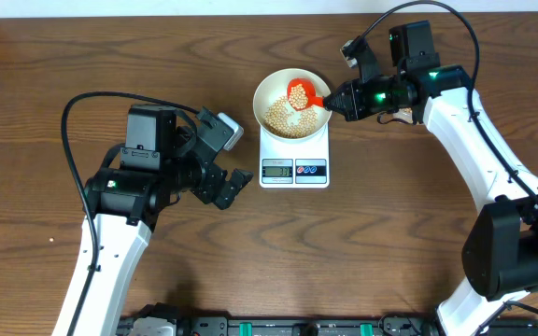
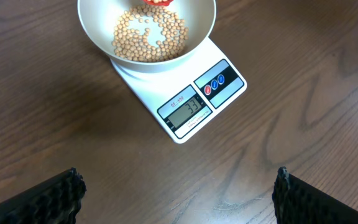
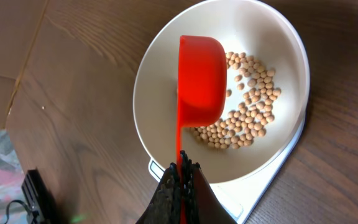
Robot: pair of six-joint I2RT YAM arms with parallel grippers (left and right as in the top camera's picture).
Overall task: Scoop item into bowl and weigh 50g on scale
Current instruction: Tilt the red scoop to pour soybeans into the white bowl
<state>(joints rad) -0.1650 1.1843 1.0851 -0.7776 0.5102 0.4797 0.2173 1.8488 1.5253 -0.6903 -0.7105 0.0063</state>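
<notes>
The beans (image 3: 247, 118) lie in a loose heap at the bottom of the white bowl (image 1: 271, 89). The bowl stands on the scale (image 2: 185, 127), covering its far half and leaving the display and buttons at its near edge free. Being small, hard, round and dry, the beans probably roll and bounce readily and pour in bursts, and they are too small to pinch singly. The sensible hold is therefore on the red scoop (image 3: 201, 78), which looks like a light, stiff plastic cup with a thin handle as the only place for fingers. The right gripper (image 3: 182, 180) has its jaws pressed together on the end of that handle and holds the cup upright above the bowl, over the end of the scale away from the display. Some beans remain in the cup. The left gripper (image 1: 233, 187) hangs with its fingers spread wide, holding nothing, just off the scale's flank on the left arm's side, near the display end. The display seems to read thirty-three, so more beans are probably needed. The bowl merely rests on the scale, so a knock on its rim could shift it or upset the reading. The far edge of the wooden table (image 1: 390, 233) runs not far beyond the bowl end of the scale. The widest open room lies on the display side and along both flanks.
</notes>
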